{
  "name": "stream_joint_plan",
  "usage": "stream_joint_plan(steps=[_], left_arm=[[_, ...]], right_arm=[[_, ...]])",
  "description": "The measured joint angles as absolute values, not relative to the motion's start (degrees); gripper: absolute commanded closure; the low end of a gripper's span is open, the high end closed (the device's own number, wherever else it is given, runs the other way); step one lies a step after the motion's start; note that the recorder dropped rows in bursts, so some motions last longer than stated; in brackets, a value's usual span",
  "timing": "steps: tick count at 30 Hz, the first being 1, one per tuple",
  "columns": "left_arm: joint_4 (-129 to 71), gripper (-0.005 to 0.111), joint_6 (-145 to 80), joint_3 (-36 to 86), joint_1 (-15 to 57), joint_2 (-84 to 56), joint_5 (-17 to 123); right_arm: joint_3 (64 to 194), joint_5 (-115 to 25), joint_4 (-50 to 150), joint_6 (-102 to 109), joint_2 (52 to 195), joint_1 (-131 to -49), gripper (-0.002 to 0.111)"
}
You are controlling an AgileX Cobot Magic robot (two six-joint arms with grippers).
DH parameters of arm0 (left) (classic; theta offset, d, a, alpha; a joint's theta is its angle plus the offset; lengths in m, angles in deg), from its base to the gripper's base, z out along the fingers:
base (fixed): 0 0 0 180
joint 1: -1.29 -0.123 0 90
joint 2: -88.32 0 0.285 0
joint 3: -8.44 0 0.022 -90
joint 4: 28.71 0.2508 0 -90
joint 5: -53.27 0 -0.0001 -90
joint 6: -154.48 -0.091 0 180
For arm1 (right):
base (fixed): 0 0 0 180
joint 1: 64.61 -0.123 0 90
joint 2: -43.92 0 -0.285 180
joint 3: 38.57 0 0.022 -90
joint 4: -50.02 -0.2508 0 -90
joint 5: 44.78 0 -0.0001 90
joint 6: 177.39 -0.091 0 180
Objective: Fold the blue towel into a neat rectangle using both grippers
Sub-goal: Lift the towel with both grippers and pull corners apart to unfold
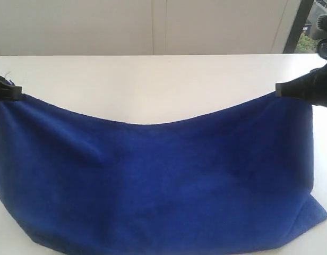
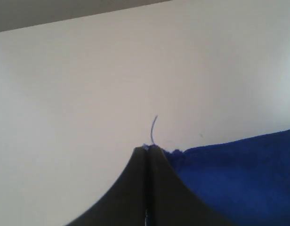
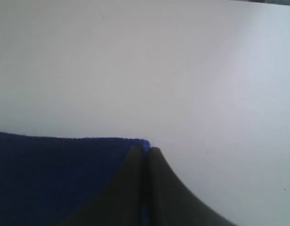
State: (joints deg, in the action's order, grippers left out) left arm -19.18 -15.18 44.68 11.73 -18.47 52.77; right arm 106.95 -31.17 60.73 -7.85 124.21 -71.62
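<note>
Blue towel fills the near foreground. Its lower part looks to rest on the white surface; its upper hem is lifted and sags in the middle.

- Left end effector: clamped shut on the towel's upper left corner, fingers pressed flat together with the hem pinched at their tips. A loose thread curls up from that corner.
- Right end effector: likewise closed on the towel's upper right corner, a sliver of blue hem showing between the jaws.

Why held so (judgement): pinching both corners of one long edge keeps it spread, so it can travel over the towel's lower part as a single fold. The sag suggests the corners are not pulled taut.

The towel's lower right corner juts outward.

Writing: no brand, label or tag readable anywhere.
</note>
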Motion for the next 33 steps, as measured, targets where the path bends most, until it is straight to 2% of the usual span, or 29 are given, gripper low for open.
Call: stream_joint_plan(steps=[5,11,18,26,33], left_arm=[[-18.78,0.107,-15.25,44.68,8.73,-13.0,57.51],[-18.78,0.107,-13.09,44.68,8.57,-15.3,55.95],[-21.38,0.107,-12.26,44.68,8.57,-30.83,45.24],[-24.85,0.107,-12.12,44.68,8.57,-55.11,32.65],[-31.54,0.107,-14.79,44.68,8.57,-67.14,27.14]], right_arm=[[106.95,-38.2,61.1,-7.85,131.59,-69.01,0.108],[106.95,-36.04,61.32,-7.85,127.2,-68.63,0.108],[106.95,-24.85,60.25,-10.46,105.4,-68.63,0.108],[106.95,-11.24,56.57,-11.47,77.25,-68.63,0.108],[106.95,-5.48,55.91,-11.58,65.35,-68.63,0.108]])
